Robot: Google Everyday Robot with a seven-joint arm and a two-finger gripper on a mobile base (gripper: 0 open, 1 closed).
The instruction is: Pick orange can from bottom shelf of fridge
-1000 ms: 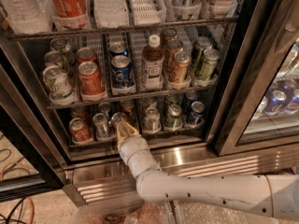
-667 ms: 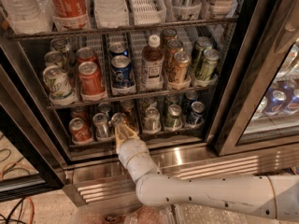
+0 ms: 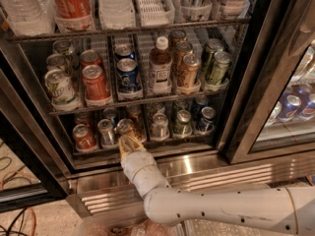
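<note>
Orange can: front of its lane on the bottom shelf of the fridge, directly ahead of the gripper and right at its tip. Only the silver lid and a strip of coppery body show above the gripper.

Handling, judged: thin metal, stiff enough if full, dents under hard squeeze. Smooth and maybe damp from the chill, so slippery. Light to moderate weight. Best hold is mid-body across the round sides, below the lid rim, not on the pull-tab.

Crowding: silver can just left of the gripper, red can further left. Another silver can is off to the right, a lane over. Little side room, so draw it straight back along the lane.

Gripper state: cannot tell whether it has closed on the can or only sits against it.

Arm: white forearm lies low and roughly level behind and right of the gripper. It bends at a joint below it, and the wrist climbs up and left over the steel base into the shelf opening.
</note>
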